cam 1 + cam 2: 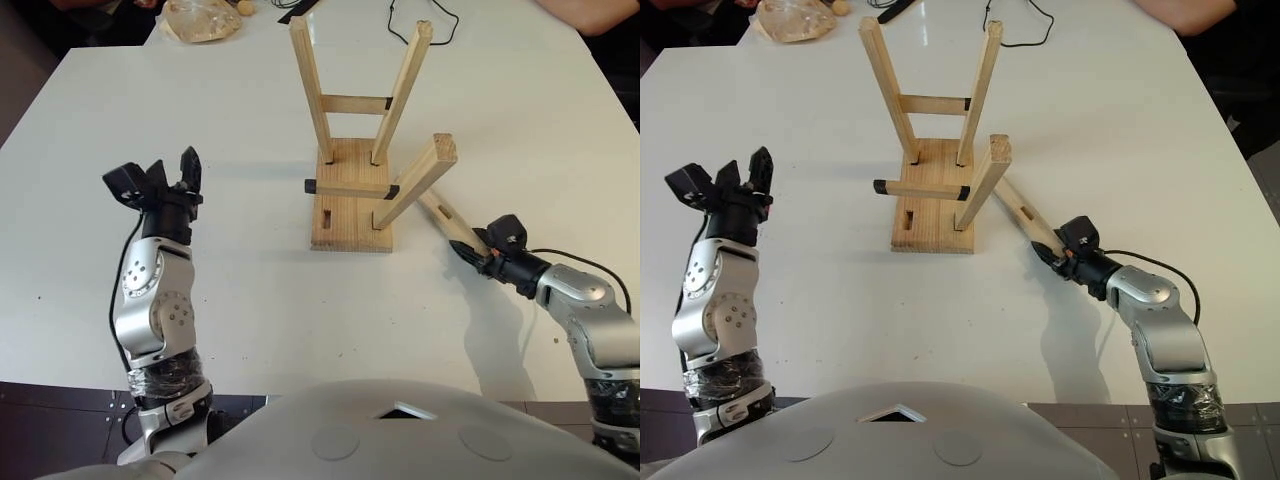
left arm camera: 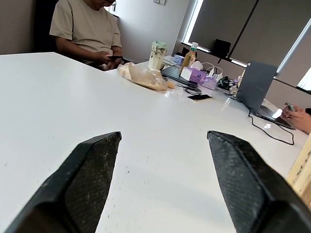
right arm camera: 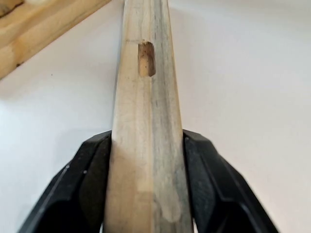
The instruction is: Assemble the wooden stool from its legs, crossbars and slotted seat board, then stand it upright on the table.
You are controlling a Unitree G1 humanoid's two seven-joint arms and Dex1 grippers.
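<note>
The slotted seat board (image 1: 345,228) lies flat mid-table. Two legs (image 1: 310,85) stand upright in its far slots, joined by a crossbar (image 1: 355,104). A third leg (image 1: 415,180) leans tilted from the near right slot, with a black-tipped crossbar (image 1: 350,188) sticking out to its left. A fourth leg (image 1: 448,213) lies on the table to the right of the board, and my right gripper (image 1: 470,250) is shut on its near end (image 3: 148,121). My left gripper (image 1: 170,170) is held up over the table's left side, open and holding nothing, with its fingers (image 2: 92,170) spread wide.
A crumpled plastic bag (image 1: 200,20) and a black cable (image 1: 425,15) lie at the table's far edge. Bottles (image 2: 156,54) and a laptop (image 2: 255,87) show beyond it. Bare white tabletop (image 1: 250,300) stretches between both arms and the board.
</note>
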